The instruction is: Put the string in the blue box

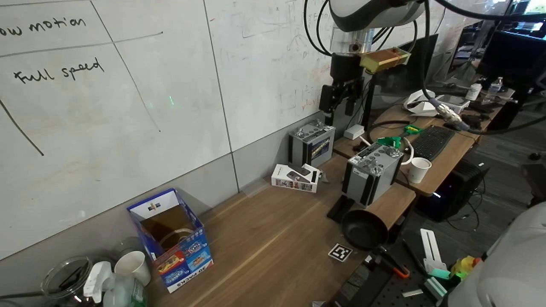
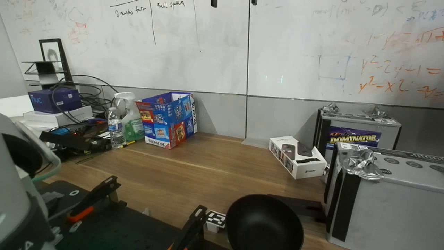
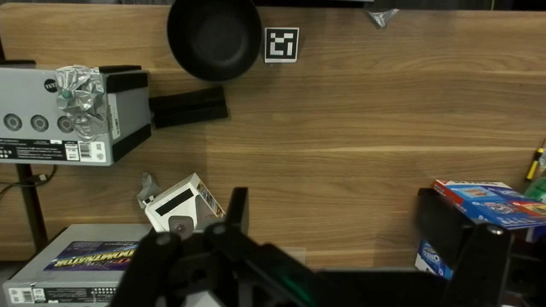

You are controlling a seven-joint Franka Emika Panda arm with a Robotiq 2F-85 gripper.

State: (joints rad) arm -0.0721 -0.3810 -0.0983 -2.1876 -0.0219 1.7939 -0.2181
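The blue box stands upright on the table against the wall, its top open and its inside brown. Part of the string shows as a pale curve inside it; the rest of the cord is hidden by the box walls. Printed sides of the blue box also appear in an exterior view and at the right of the wrist view. High above the table, well apart from the box, my gripper hangs with its jaws wide apart. Bare table shows between the fingertips of the gripper in the wrist view; it holds nothing.
Two grey device boxes and a white carton stand toward one end of the table. A black pan and a marker tag sit near the front edge. A spray bottle and paper cup are beside the blue box.
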